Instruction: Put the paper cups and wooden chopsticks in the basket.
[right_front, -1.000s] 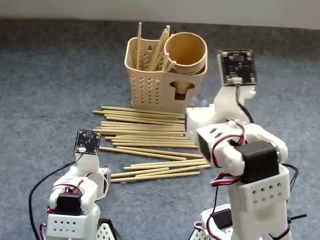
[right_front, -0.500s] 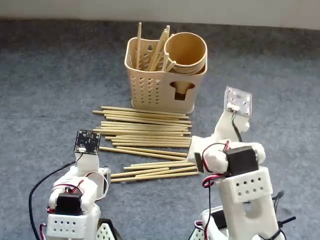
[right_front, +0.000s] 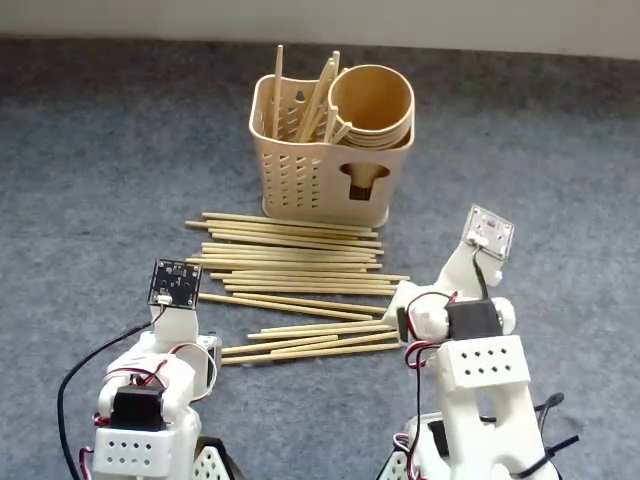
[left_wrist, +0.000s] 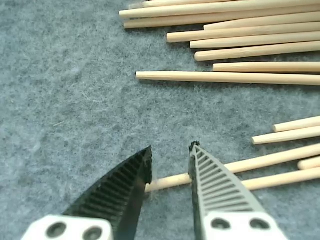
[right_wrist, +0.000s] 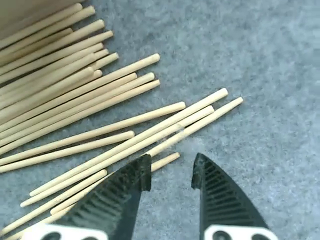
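loose chopsticks lie spread on the table just in front of the basket, barring the near approach; bare table lies open on either side.

The worktop was covered by a grey-blue, felt-like fabric with a short, fuzzy nap, which reached the near and side edges of the high view. Seen close in both wrist views, the fabric looked mottled, with lighter and darker fibres mixed together, and it lay flat. Along the far edge of the worktop in the high view ran a pale, off-white band, plain and even. Whether it was a wall or bare board could not be told.
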